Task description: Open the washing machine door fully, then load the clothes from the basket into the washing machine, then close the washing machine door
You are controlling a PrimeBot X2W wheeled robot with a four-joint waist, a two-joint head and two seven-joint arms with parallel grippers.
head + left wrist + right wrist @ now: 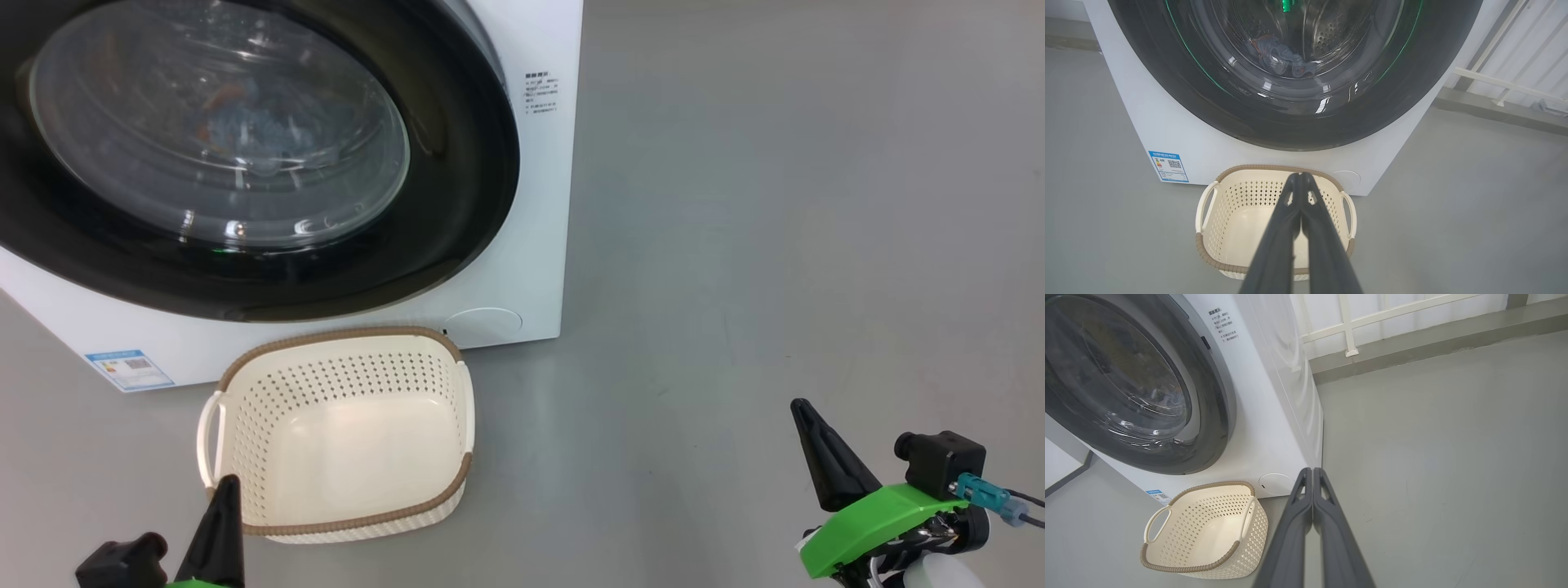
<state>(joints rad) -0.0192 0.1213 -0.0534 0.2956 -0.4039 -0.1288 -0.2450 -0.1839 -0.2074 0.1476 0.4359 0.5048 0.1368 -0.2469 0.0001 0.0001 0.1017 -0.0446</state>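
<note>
The washing machine (522, 245) stands white and boxy ahead, and its door (465, 204), black-rimmed with a glass bowl, lies shut against the front. Through the glass I make out the clothes (1280, 57), a blue-and-orange bundle in the steel drum. The cream basket (343, 367) sits on the floor below the door, with nothing in it. My left gripper (229, 482) is shut at the basket's near left corner; in the left wrist view its fingers (1300, 176) meet above the basket (1208, 253). My right gripper (799, 406) is shut over bare floor, right of the basket (1208, 522).
A blue label (129, 369) and a round filter cover (483, 320) mark the machine's lower front. Grey floor (775, 245) spreads to the right. A white railing (1347, 326) and a low ledge run behind the machine.
</note>
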